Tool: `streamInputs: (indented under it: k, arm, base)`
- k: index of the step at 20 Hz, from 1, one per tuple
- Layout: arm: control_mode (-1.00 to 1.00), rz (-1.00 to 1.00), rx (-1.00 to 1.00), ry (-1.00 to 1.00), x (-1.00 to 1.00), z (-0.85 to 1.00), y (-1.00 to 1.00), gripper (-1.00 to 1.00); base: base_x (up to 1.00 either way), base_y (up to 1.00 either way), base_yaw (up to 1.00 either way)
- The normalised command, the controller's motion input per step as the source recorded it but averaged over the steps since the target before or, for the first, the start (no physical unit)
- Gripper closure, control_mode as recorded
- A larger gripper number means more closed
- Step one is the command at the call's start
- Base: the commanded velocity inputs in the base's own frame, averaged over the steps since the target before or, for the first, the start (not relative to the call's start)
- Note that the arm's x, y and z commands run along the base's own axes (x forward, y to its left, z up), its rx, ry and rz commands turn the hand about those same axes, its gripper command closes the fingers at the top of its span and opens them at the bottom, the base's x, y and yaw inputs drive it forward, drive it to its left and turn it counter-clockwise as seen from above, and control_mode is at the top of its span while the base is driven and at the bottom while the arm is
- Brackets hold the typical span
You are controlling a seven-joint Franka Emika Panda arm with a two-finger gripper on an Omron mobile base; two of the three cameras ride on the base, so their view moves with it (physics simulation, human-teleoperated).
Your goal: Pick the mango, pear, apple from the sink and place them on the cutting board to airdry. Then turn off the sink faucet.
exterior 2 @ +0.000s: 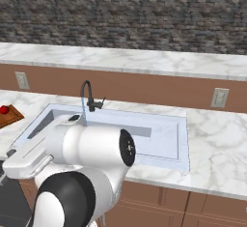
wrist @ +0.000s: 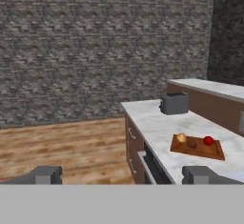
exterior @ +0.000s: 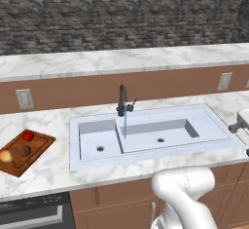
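- From the left base view, the cutting board (exterior: 29, 151) lies on the marble counter (exterior: 48, 169) well left of the sink (exterior: 151, 138), and all three fruits sit on it.
- The apple (exterior: 28, 136) is toward the board's far edge, the pear (exterior: 25, 150) sits near its middle, and the mango (exterior: 6, 156) rests at its left edge.
- Both basins of the sink hold no fruit; a thin blue stream of water (exterior: 125, 121) falls from the sink faucet (exterior: 122, 100) into the right basin.
- The robot's gripper shows at the right edge of the view.
- From the right base view, the robot's white arm fills the foreground; behind it the faucet (exterior 2: 88, 95) stands at the sink's back rim with the stream under its spout. At the far left the apple (exterior 2: 4, 109) shows on a corner of the board (exterior 2: 10, 117).
- From the hand view, the gripper (wrist: 121, 174) is spread wide with nothing between its fingertips (wrist: 46, 174), aimed across the room.
- Beyond it the board (wrist: 198, 147) lies on the counter, carrying mango (wrist: 181, 137), pear (wrist: 192, 143) and apple (wrist: 208, 140) in a row, with a toaster (wrist: 174, 103) farther along.
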Motion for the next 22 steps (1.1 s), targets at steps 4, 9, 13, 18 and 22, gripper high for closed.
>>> streamInputs:
  k: [4,9,13,18,22]
  arm:
    - [-1.00,-0.10,0.00,0.03,0.43,-0.22,0.00,-1.00]
    - [-1.00,-0.01,0.04,0.01,0.44,-0.08,0.00,-1.00]
    - [-1.00,0.07,0.08,0.01,0.45,-0.13,0.04,-1.00]
    - [-1.00,0.07,0.06,0.00,0.39,-0.27,0.06,-1.00]
    - [-1.00,-0.01,0.02,0.00,0.39,-0.20,0.13,-1.00]
  base:
    - [0.00,0.00,0.00]
    - [0.00,0.00,0.00]
    - [0.00,0.00,0.00]
    - [0.00,0.00,0.00]
    - [0.00,0.00,0.00]
